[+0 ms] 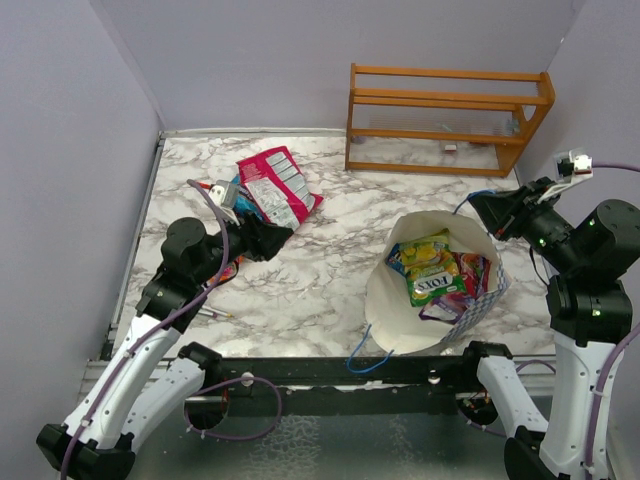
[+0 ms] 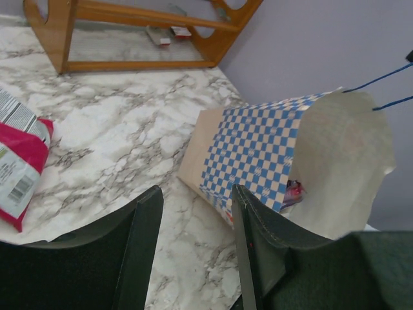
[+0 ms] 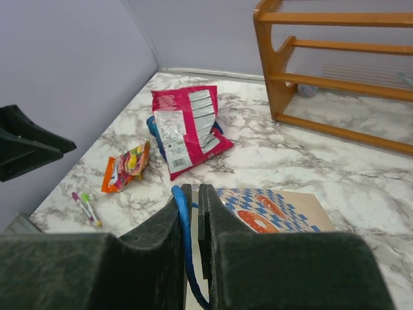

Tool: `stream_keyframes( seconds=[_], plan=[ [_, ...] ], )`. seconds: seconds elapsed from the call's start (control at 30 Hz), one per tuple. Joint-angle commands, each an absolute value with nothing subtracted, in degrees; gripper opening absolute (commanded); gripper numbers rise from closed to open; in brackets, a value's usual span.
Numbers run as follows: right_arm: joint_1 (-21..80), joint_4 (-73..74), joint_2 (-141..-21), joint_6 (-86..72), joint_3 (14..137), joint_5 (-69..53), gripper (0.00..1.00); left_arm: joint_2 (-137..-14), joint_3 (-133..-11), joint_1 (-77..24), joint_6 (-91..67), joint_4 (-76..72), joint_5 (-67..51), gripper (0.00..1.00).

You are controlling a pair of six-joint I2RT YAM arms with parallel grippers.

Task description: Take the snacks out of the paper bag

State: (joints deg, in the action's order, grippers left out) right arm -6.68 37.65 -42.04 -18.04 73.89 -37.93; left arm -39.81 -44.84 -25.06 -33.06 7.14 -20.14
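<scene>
The left arm reaches from its near-left base across the white marble bench (image 1: 330, 262) with its elbow raised. The left pincer (image 1: 262, 240) stands half open and empty, just near of the large red-pink packet with white panels (image 1: 278, 187). The right arm stands tall at the right edge, wrist bent leftward. The right pincer (image 3: 195, 192) is pinched narrow on the thin blue cord handle (image 3: 188, 240) of the blue-and-white chequered paper bag (image 1: 392, 300). The bag lies open at the near right, with glossy green and yellow snack packets (image 1: 435, 272) inside.
</scene>
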Motion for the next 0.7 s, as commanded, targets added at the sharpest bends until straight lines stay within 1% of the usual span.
stream_keyframes(
  seconds=[0.0, 0.17, 0.33, 0.4, 0.5, 0.6, 0.67],
  plan=[
    [-6.2, 31.0, -41.3, -22.0, 71.6, -49.1, 0.11, -39.1, -46.3, -26.0, -36.9, 1.2, -23.3, 0.49],
    [-6.2, 25.2, -41.2, -26.8, 70.1, -61.5, 0.1, -38.1, -43.4, -28.0, -38.5, -2.5, -23.9, 0.49],
    [-6.0, 23.5, -40.1, -27.3, 69.1, -66.3, 0.09, -38.1, -42.2, -30.2, -38.3, -5.3, -25.1, 0.5],
    [-5.7, 23.3, -39.7, -26.6, 68.3, -67.6, 0.07, -38.2, -41.6, -31.6, -39.1, -7.5, -25.8, 0.5],
    [-5.5, 26.1, -39.6, -23.5, 68.3, -65.9, 0.07, -37.9, -40.3, -34.9, -41.1, -11.3, -25.8, 0.51],
    [-5.5, 29.8, -39.9, -22.9, 68.9, -58.9, 0.07, -37.1, -37.9, -39.7, -43.6, -16.0, -24.3, 0.51],
    [-5.5, 30.9, -39.8, -22.9, 69.9, -54.3, 0.07, -37.0, -37.1, -43.7, -43.0, -16.5, -21.6, 0.51]
  ],
)
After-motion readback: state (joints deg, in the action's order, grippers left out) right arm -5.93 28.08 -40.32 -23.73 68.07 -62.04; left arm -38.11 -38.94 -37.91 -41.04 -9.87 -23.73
